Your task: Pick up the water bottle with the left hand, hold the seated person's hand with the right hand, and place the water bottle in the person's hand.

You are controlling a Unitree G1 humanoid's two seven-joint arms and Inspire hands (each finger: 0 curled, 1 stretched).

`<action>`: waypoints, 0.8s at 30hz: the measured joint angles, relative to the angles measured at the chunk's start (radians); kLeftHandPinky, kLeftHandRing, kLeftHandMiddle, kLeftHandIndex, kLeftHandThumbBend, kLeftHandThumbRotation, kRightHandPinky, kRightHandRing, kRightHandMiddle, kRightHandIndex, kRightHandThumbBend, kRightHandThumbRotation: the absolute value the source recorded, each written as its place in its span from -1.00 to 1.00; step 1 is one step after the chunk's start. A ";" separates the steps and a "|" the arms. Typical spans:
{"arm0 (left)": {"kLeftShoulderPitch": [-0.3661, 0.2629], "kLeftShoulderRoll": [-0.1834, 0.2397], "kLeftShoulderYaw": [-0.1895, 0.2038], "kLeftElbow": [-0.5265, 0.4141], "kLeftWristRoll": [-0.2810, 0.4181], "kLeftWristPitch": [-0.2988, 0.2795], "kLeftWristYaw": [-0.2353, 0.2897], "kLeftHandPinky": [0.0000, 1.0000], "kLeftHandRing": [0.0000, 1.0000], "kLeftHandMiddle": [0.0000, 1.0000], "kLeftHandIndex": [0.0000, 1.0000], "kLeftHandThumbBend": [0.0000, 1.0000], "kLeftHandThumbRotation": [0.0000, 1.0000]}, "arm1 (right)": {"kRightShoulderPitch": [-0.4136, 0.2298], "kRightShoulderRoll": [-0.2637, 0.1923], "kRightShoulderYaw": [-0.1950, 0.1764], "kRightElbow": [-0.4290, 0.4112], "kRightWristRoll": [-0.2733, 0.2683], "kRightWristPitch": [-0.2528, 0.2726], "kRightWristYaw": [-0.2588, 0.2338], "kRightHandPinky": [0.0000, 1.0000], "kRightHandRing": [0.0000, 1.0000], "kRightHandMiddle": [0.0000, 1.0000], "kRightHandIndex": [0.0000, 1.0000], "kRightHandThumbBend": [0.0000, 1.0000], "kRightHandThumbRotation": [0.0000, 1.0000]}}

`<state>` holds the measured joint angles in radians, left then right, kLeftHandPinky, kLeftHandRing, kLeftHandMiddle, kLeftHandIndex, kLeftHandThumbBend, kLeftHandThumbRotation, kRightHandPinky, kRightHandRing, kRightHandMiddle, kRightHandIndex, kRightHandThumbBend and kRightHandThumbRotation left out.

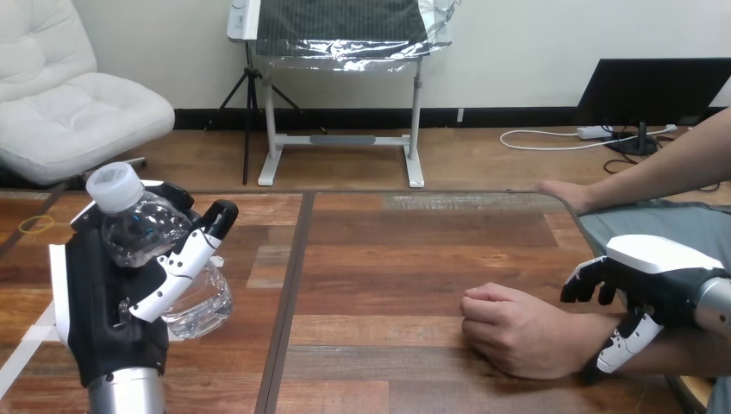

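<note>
Left hand [110,304] round bottle [142,228], cap [114,185] up-left

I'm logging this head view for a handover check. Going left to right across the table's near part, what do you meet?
left hand gripping the water bottle → the person's hand, closed in a fist → right hand, curled round that person's wrist
</note>
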<state>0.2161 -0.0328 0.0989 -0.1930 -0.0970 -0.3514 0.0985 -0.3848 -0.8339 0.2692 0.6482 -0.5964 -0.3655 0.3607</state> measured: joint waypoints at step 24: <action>-0.001 0.001 0.023 -0.001 -0.020 0.028 -0.001 -0.62 -0.49 -0.37 -0.27 0.11 -1.00 | 0.063 -0.003 -0.052 -0.163 0.112 0.205 0.205 0.27 0.46 0.57 0.61 0.64 -0.27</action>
<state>0.2155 -0.0321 0.1220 -0.1942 -0.1166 -0.3238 0.0979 -0.3220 -0.8374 0.2170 0.4854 -0.4844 -0.1601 0.5654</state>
